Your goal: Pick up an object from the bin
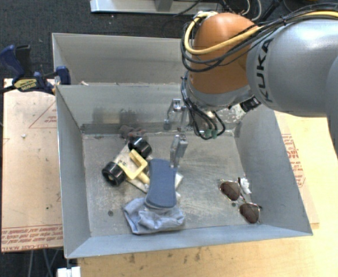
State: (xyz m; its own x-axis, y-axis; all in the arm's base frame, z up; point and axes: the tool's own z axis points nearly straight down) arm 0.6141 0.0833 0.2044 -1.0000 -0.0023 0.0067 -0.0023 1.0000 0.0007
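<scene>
A grey metal bin [70, 154] is sitting below me, and a big silver arm [299, 56] with an orange cover [221, 45] at its wrist and looped cables is reaching in from the right. The gripper [177, 154] is hanging low over the middle of the bin floor, pointing down at the far end of a slate-blue oblong pad [161, 184]. Its tip is sitting right at that end; I cannot tell whether the two are touching. I also cannot tell from here whether the pincer is spread or closed.

The pad is lying near the middle of the floor, towards the front, its near end resting on a crumpled grey cloth [151, 219] by the front wall. Just left of the pad, a yellow and black wheeled toy [127, 163] is lying on its side. Well apart, towards the front right corner, a pair of brown-lensed sunglasses [241, 202] is lying flat, with a small white scrap [245, 184] just beside it.
</scene>
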